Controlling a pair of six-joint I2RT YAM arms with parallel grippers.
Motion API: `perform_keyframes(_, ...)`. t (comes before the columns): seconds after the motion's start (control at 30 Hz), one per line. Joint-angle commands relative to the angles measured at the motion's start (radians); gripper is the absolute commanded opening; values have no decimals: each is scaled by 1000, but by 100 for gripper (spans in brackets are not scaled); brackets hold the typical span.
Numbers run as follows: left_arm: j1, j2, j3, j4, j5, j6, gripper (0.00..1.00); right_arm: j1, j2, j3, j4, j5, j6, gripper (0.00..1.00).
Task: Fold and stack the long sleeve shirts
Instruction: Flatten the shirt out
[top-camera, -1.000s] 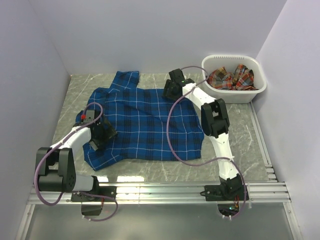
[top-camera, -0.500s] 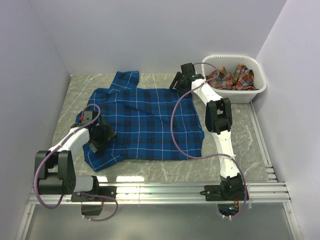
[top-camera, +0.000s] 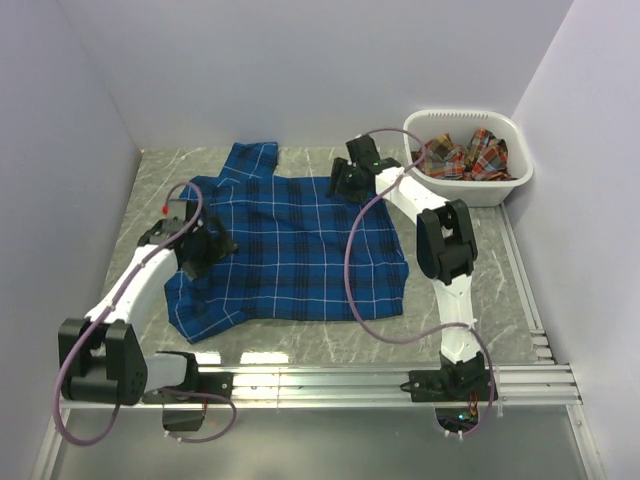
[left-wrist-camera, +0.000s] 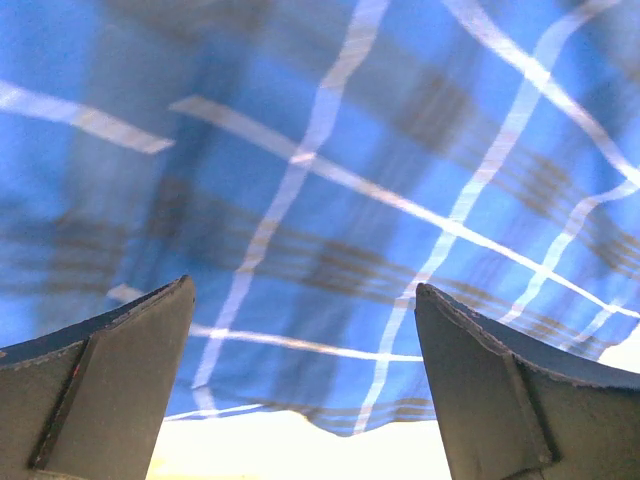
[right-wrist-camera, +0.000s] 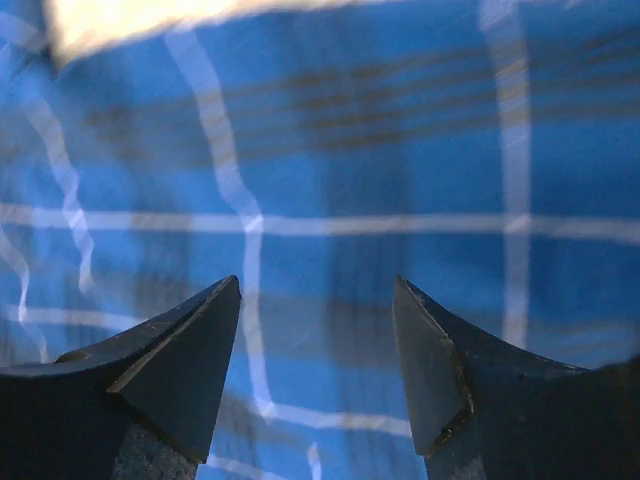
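Shirt of royal blue plaid cloth (top-camera: 290, 245) lay spread on the grey marbled table (top-camera: 470, 280), the left gripper (top-camera: 205, 255) over its left side and the right gripper (top-camera: 345, 180) over its far right edge, both with jaws apart; a clean fold likely needed both edges pinched and lifted evenly.

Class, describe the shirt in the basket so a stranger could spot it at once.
At the far right corner of the table sits a white plastic basket. Crumpled inside is the red-orange plaid shirt. The other shirt is blue and lies spread flat.
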Motion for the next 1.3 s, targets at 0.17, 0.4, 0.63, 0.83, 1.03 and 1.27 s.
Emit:
perform_keyframes(0.17, -147, 225, 148, 141, -31, 1, 96, 42, -88, -123, 99, 15, 12, 69)
perform_keyframes(0.4, -199, 330, 110, 158, -18, -13, 95, 41, -63, -146, 113, 26, 54, 69)
perform_keyframes(0.63, -198, 315, -17, 154, 16, -27, 96, 13, -22, -154, 88, 46, 101, 69)
perform_keyframes(0.83, -198, 315, -97, 126, 59, -11, 97, -10, 9, -140, 52, 44, 112, 69)
perform_keyframes(1.03, -198, 283, -105, 92, 42, 1, 97, -34, 21, -142, 36, 58, 117, 69)
perform_keyframes(1.27, -196, 246, -85, 37, 19, 13, 99, -51, 27, -108, 15, 78, 92, 70)
